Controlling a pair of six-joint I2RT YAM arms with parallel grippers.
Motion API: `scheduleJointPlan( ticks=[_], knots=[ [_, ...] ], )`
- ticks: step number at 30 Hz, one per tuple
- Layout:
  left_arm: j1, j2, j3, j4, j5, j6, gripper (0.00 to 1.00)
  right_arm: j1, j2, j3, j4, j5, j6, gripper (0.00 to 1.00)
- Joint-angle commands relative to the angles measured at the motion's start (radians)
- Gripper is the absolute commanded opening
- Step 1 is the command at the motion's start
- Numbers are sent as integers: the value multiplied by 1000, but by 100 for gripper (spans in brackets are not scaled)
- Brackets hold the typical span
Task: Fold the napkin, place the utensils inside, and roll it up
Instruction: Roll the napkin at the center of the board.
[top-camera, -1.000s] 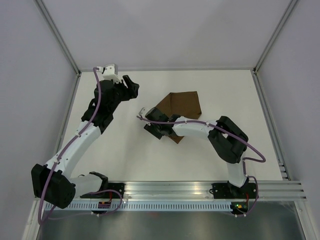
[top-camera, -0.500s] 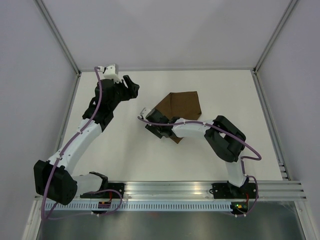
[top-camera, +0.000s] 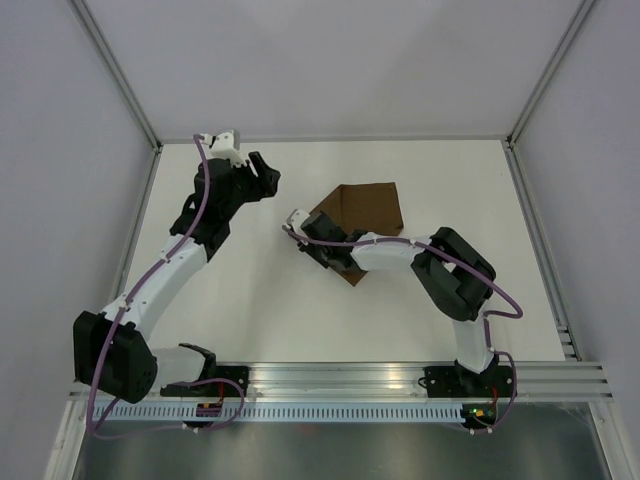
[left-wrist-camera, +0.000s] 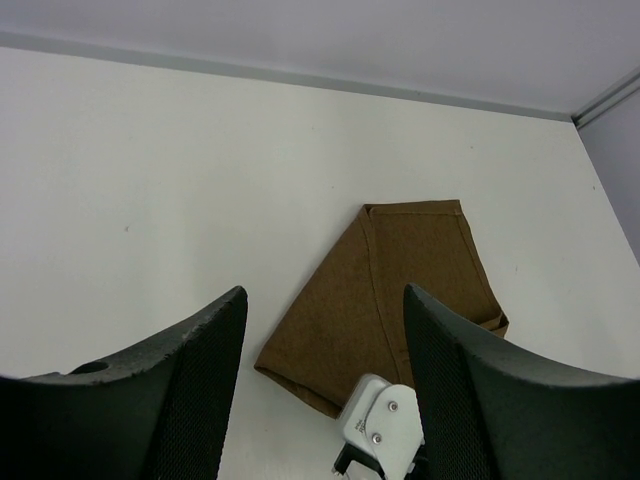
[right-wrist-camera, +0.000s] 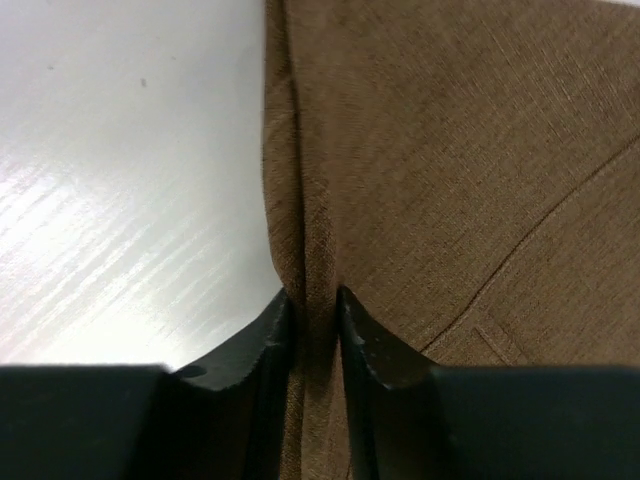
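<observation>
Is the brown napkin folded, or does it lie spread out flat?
Folded: the napkin shows overlapping layers with a hemmed edge running across its top face, and its outline is irregular, not square.

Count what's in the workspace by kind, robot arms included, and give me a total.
brown napkin: 1
robot arms: 2, the left arm and the right arm
total: 3
</observation>
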Motion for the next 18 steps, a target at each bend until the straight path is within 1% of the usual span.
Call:
scheduleJointPlan(
  ticks=[1, 4, 6, 9, 10, 13, 15, 18],
  knots=[
    [5, 13, -8, 47, 30, -22, 69, -29, 20, -43, -66, -87, -3, 29],
    [5, 16, -21, 54, 23, -23, 68, -46, 11, -58, -66, -144, -11, 19],
    [5, 10, -35, 66, 17, -31, 68, -58, -4, -69, -66, -178, -18, 17],
    [5, -8, -75, 103, -1, -52, 66, -89, -27, -84, -79, -282, -32, 15],
    [5, -18, -106, 115, -9, -57, 66, -97, -35, -89, -90, -346, -44, 14],
    [2, -51, -172, 172, -35, -72, 66, -135, -59, -110, -110, -451, -77, 12],
    [-13, -76, -207, 203, -62, -71, 65, -157, -73, -118, -127, -508, -115, 11],
    [-48, -106, -303, 287, -99, -47, 66, -175, -78, -103, -177, -589, -159, 11]
  ],
)
